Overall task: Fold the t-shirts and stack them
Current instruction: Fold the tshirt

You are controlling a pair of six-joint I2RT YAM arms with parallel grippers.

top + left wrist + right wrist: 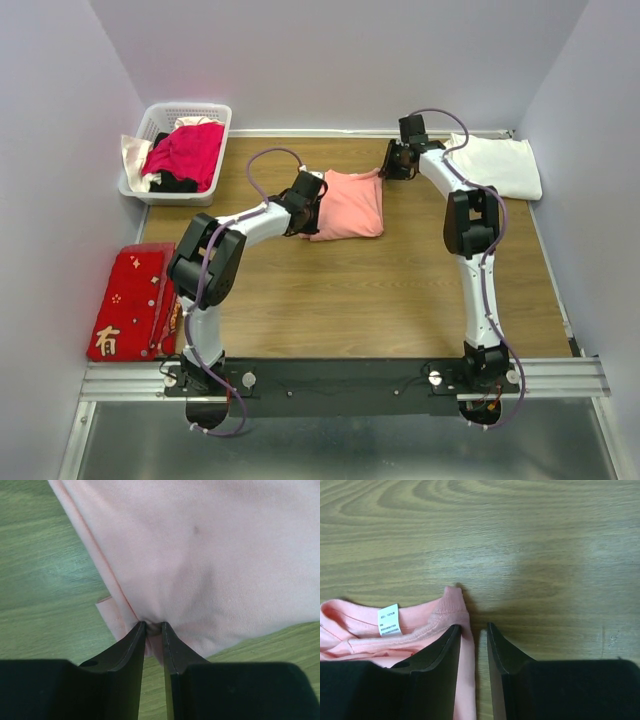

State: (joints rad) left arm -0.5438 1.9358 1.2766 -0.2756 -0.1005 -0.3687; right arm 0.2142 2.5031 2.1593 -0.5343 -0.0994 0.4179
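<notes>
Reaching forward and inward with left arm (pixel 215 255) and right arm (pixel 468 220), elbows bent. Pinching tight with left claw (pixel 153 626); holding right claw (pixel 473 626) narrowly parted, possibly gripping.

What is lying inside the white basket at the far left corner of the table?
In the basket, a magenta garment lies on top, with a black cloth at its near side and a cream cloth hanging over the rim. Anything beneath them is covered.

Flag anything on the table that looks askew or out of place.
The pink t-shirt is folded unevenly: in the left wrist view a lower layer pokes out past its edge beside the left gripper. A pale cloth also hangs over the left rim of the basket. The white t-shirt lies neatly folded.
</notes>
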